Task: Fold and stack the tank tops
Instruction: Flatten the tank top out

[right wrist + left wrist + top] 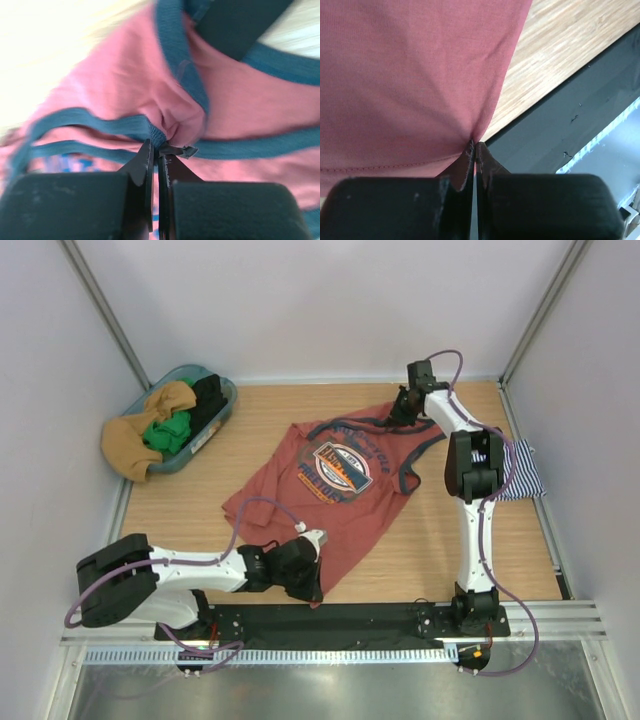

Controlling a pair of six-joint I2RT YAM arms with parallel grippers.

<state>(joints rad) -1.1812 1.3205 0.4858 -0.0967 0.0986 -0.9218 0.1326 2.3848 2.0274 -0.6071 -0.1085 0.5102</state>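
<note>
Item one: rust-red tank top (335,485), soft cloth with navy trim and a round printed chest graphic. It lies spread face up and a little rumpled in the middle of the light wooden surface (440,540), straps toward the far edge and hem toward my bases. Item two: navy-and-white striped tank top (522,472), folded flat at the right edge of the surface. It is partly hidden behind my right arm and lies apart from the red one. Item three: my left tool (308,585), low at the near edge, jaws pressed together on the near hem corner of the rust-red tank top. My left wrist view shows the stitched hem drawn to a point where the black fingers (540,200) meet. Item four: my right tool (405,410), at the far side, jaws closed to a narrow slit on the navy trim at the strap end of the same top. My right wrist view is blurred, but it shows a small fold of trim and red cloth nipped between the tips. Item five: blue plastic basket (225,400), far left corner, holding a tan cloth (130,445), a green cloth (168,430) and a black cloth (208,400). The tan one spills over the near rim. Item six: black base rail (370,618), along the near edge, just beside my left tool's grip.
</note>
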